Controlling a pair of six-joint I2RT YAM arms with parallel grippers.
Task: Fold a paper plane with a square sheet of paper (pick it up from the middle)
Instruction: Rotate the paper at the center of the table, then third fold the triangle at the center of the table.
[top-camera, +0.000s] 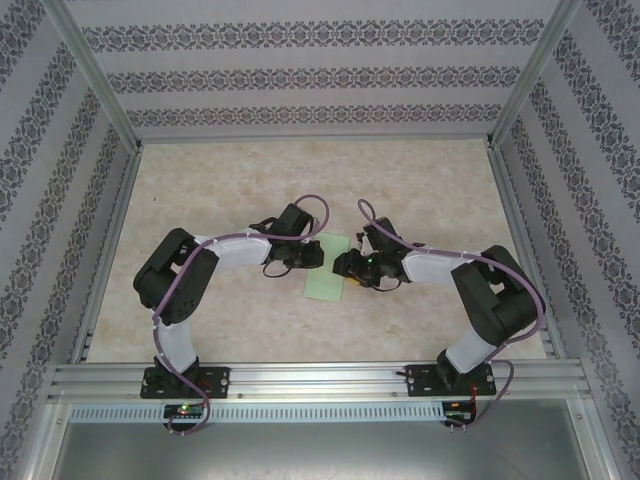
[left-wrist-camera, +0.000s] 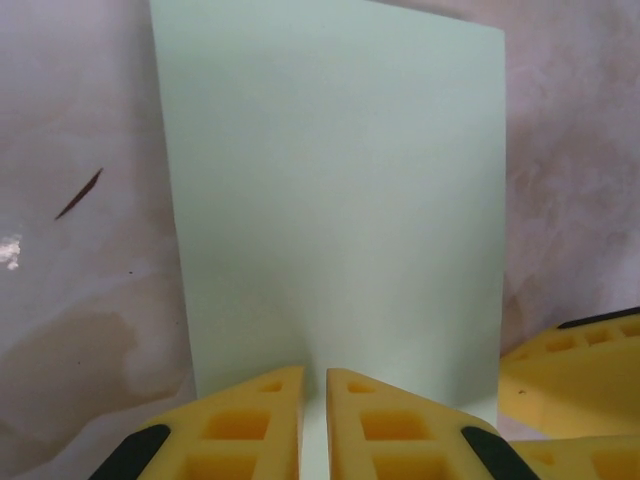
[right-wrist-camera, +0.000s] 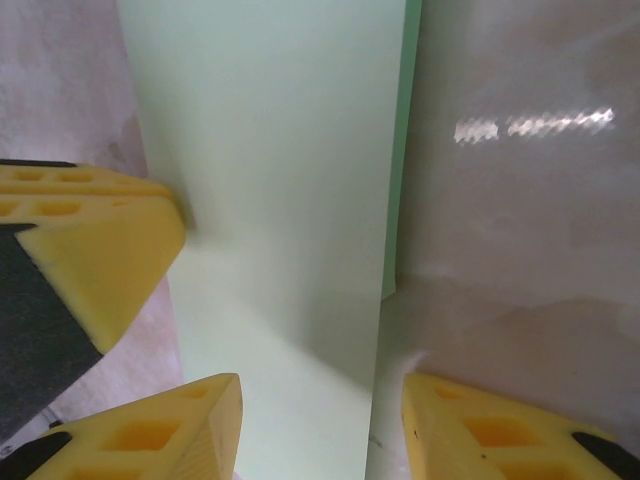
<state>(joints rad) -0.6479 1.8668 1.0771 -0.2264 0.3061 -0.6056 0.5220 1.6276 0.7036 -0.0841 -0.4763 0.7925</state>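
pale green thin paper sheet (top-camera: 326, 270) lies folded at frame centre, beige table (top-camera: 200, 185) open around it; left claw (left-wrist-camera: 314, 420) nearly shut at its left edge, right claw (right-wrist-camera: 320, 425) apart astride another edge.

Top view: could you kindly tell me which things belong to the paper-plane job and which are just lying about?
Part of the job:
green paper
left gripper
right gripper

Just there:
table
dark sliver on the table
patterned walls
metal frame
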